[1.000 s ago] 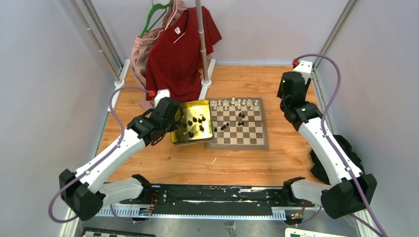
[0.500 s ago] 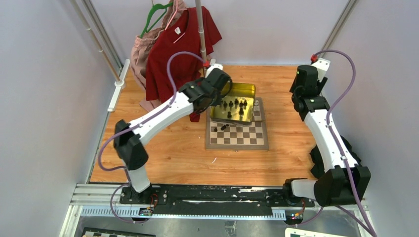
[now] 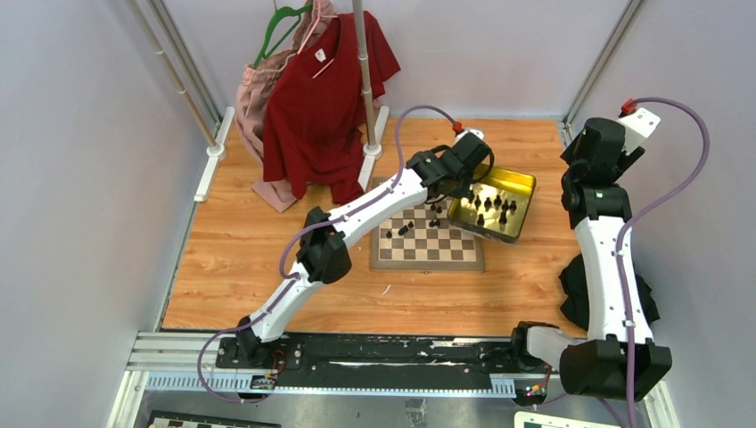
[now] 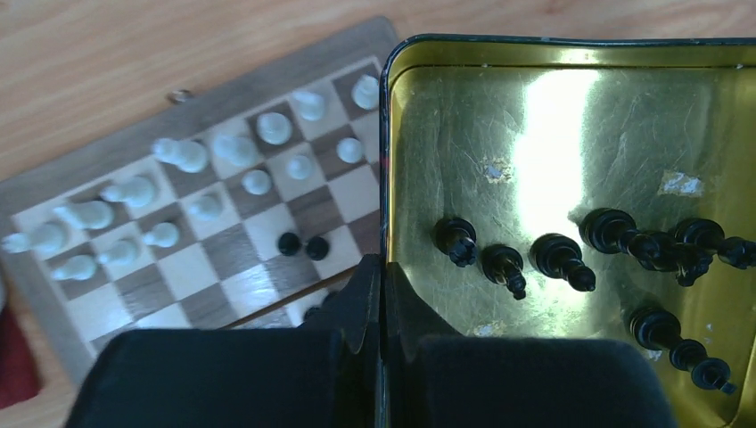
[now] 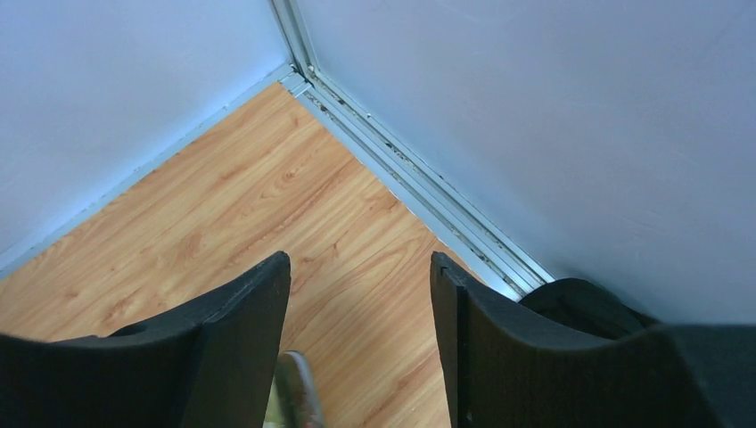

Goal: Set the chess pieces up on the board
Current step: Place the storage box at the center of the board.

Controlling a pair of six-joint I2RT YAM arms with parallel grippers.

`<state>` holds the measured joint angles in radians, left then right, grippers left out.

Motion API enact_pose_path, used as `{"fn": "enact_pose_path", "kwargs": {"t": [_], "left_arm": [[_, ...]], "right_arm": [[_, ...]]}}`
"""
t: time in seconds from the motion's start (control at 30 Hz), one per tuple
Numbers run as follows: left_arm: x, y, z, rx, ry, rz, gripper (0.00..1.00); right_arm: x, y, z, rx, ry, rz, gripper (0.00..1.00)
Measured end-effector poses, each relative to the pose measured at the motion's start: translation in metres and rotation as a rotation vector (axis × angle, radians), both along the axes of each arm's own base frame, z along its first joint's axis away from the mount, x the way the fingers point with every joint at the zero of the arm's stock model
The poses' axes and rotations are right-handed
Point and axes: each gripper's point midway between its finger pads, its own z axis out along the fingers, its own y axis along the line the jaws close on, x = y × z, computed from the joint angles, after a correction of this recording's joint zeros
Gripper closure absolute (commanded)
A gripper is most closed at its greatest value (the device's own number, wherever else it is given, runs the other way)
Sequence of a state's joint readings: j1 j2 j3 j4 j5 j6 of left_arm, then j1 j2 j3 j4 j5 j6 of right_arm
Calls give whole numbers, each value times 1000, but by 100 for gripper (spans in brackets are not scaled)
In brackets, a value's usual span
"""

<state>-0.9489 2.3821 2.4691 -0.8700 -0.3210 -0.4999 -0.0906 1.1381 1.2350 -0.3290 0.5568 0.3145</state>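
The board (image 3: 428, 241) lies mid-table, and it also shows in the left wrist view (image 4: 192, 232). White pieces (image 4: 178, 192) stand in its far rows. A few black pieces (image 4: 301, 245) stand mid-board. My left gripper (image 4: 383, 276) is shut on the left wall of the gold metal tray (image 4: 385, 134). In the top view the left gripper (image 3: 459, 183) holds that tray (image 3: 524, 192) over the board's far right corner. Several black pieces (image 4: 557, 259) lie inside it. My right gripper (image 5: 357, 263) is open and empty over bare wood near the right wall.
A red shirt (image 3: 325, 98) and a pink garment (image 3: 258, 98) hang on a rack with a pole (image 3: 364, 80) at the back left. A black object (image 3: 579, 299) lies by the right wall. Grey walls close in on three sides.
My left arm has carried the tray from the left of the board, across it, to its right far corner. My right arm has drawn back toward the right wall.
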Motion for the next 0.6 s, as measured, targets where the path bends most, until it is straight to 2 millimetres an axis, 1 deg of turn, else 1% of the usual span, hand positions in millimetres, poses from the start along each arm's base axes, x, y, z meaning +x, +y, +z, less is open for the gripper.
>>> {"fn": "enact_pose_path", "kwargs": {"t": [0.03, 0.13, 0.23, 0.33, 0.43, 0.6], "left_arm": [[-4, -9, -8, 0, 11, -20, 100], [-18, -24, -28, 14, 44, -72, 100], [-31, -38, -38, 18, 51, -122, 100], [-44, -53, -41, 16, 40, -175, 100], [-54, -64, -39, 6, 28, -215, 100], [-63, -82, -35, -21, -5, -259, 100]], "right_arm": [[-3, 1, 3, 2, -10, 4, 37], [-9, 4, 11, 6, -36, 21, 37], [-19, 7, 10, 12, -50, 36, 35], [-31, 10, 0, 21, -34, 40, 34], [-41, 10, -9, 28, -12, 36, 34], [-56, 11, -24, 46, 7, 18, 34]]}}
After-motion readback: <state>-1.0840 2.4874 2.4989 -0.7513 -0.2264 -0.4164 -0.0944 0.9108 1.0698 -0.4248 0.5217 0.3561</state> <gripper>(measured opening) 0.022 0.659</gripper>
